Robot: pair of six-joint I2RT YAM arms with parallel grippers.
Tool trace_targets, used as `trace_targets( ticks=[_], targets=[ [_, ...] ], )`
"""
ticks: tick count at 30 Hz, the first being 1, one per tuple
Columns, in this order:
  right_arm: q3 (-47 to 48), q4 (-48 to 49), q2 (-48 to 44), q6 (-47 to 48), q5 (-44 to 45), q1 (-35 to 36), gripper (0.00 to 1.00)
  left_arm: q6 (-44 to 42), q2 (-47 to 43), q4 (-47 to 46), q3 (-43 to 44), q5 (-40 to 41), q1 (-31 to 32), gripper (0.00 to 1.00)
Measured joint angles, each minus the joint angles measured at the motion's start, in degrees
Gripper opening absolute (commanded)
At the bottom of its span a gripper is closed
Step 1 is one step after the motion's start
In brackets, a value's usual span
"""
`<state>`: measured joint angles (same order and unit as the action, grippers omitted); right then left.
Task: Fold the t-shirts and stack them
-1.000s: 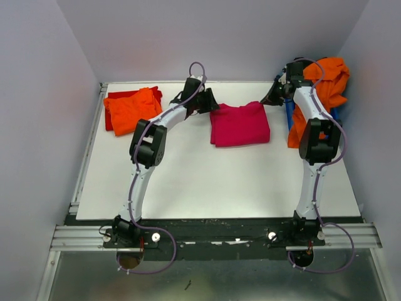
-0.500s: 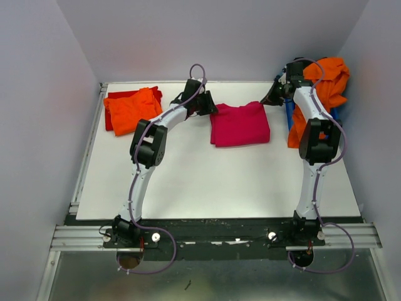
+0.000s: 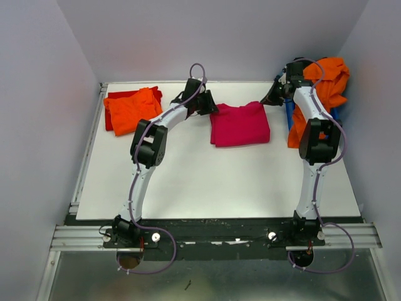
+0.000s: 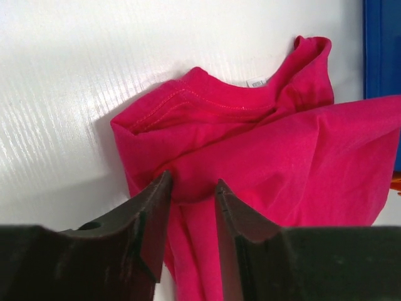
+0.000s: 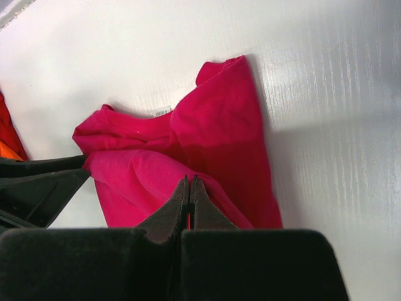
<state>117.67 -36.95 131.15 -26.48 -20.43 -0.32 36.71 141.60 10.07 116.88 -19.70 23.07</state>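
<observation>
Magenta-pink tee (image 3: 240,124) lies folded toward 12 o'clock on the white worktop (image 3: 188,175), seen from above. The left gripper (image 3: 211,108) is at its 10 o'clock corner and the right gripper (image 3: 270,97) at its 2 o'clock corner. An orange tee (image 3: 133,110) tops a red tee (image 3: 108,118) at 10 o'clock. Left wrist view: fingers (image 4: 153,210) are closing on a raised fold of the tee. Right wrist view: fingers (image 5: 169,210) are pressed together over the cloth; whether they hold it cannot be told.
</observation>
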Motion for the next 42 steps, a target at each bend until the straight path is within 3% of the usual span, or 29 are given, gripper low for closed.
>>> trace_targets(
  ticks=[4,6,8,17,28,42],
  targets=[
    [0.0,0.0,0.0,-0.1,0.0,0.0,0.01,0.0,0.0,0.2,0.0,0.1,0.2,0.34],
    [0.0,0.0,0.0,-0.1,0.0,0.0,0.01,0.2,0.1,0.4,0.0,0.1,0.2,0.22],
    [0.0,0.0,0.0,-0.2,0.0,0.0,0.01,0.5,0.1,0.5,0.0,0.1,0.3,0.00],
    [0.0,0.0,0.2,-0.5,0.0,0.0,0.01,1.3,0.3,-1.0,-0.2,0.7,0.3,0.00],
    [0.0,0.0,-0.1,-0.4,0.0,0.0,0.01,1.1,-5.5,-3.6,-6.9,1.3,-1.3,0.00],
    [7.2,0.5,0.9,0.2,-0.3,0.1,0.01,2.6,-6.6,-6.4,-4.3,1.3,-2.4,0.00]
  ],
)
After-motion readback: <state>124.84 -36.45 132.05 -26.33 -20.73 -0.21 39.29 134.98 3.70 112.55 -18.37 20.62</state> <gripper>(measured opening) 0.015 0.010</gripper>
